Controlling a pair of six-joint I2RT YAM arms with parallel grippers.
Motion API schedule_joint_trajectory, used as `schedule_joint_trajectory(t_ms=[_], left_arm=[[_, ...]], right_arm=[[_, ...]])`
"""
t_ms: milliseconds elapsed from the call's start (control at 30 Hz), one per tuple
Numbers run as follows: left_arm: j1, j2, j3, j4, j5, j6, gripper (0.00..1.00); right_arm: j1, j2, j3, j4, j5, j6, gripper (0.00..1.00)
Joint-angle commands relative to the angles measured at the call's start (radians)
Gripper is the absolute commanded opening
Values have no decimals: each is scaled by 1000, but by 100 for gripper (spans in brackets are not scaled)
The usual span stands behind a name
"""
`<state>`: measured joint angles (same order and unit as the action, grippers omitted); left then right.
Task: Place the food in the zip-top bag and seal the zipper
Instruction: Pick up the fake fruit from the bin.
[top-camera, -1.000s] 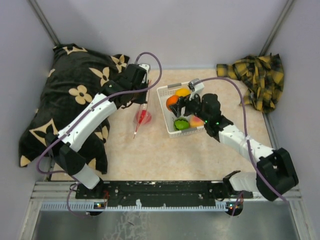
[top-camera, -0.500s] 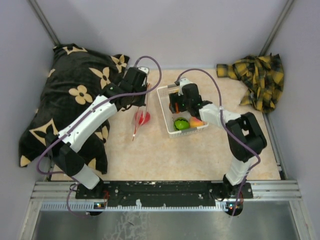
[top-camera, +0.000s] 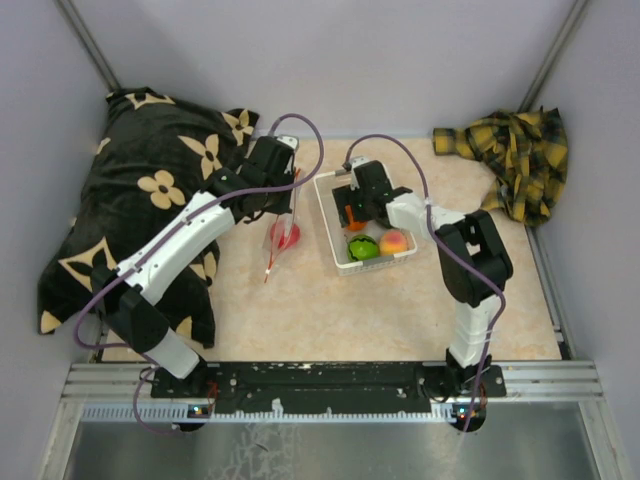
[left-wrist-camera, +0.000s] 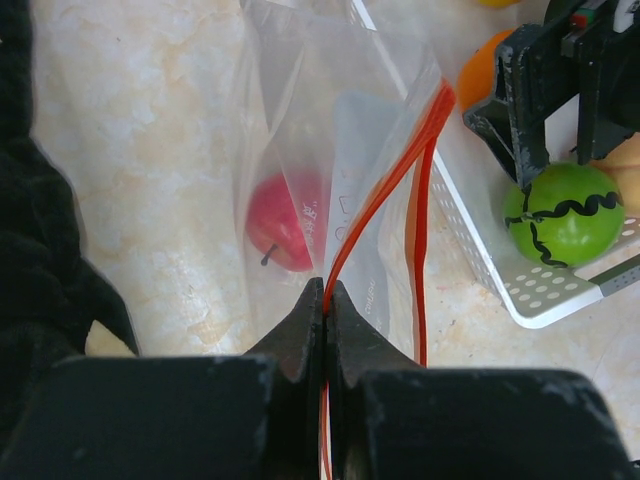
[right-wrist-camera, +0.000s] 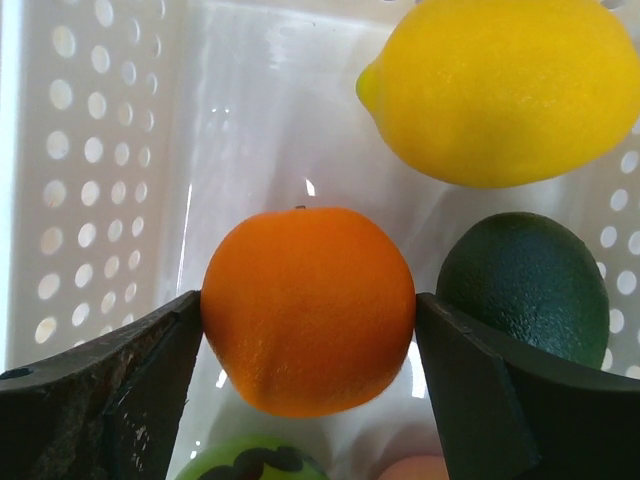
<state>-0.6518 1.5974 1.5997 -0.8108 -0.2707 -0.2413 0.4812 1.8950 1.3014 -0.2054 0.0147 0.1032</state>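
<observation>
The clear zip-top bag (top-camera: 281, 237) hangs by the white basket (top-camera: 384, 262), mouth open, with the red apple (left-wrist-camera: 285, 222) inside. My left gripper (left-wrist-camera: 327, 290) is shut on its red-orange zipper (left-wrist-camera: 400, 165) and holds it up; it also shows in the top view (top-camera: 287, 200). My right gripper (right-wrist-camera: 308, 300) is down in the basket with both fingers against the orange (right-wrist-camera: 308, 310). The lemon (right-wrist-camera: 500, 90), avocado (right-wrist-camera: 525, 285), toy watermelon (top-camera: 362, 248) and peach (top-camera: 396, 241) lie around it.
A black floral cushion (top-camera: 150, 190) fills the left side, under my left arm. A yellow plaid cloth (top-camera: 515, 150) lies at the back right corner. Grey walls close the table on three sides.
My right arm has folded in and its gripper has gone down into the basket's far left part, around the orange. My left gripper still holds the bag.
</observation>
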Motion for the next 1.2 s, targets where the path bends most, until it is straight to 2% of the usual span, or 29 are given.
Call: schedule_joint_trajectory(t_ms=[0,433,500,600,800,1167], left_arm=[[6,-43,-13,22,9,10,0],[6,-47,-18,28,31,11,0],[6,-47,-20,28,35,12,0],[6,-47,-16,28,37,14,0],[6,-37,17,8,23,24,0],[6,-16,68,-24,42,27,0]], right_arm=[[-3,32,80,-58,5,-22,85],[2,81,143,-72,2,-27,86],[2,89,146,-70,4,-28,83],[2,66,139,-73,-1,-37,74],[4,-126,9,33,-62,-43,63],[66,-517,-251,311,-256,-8,57]])
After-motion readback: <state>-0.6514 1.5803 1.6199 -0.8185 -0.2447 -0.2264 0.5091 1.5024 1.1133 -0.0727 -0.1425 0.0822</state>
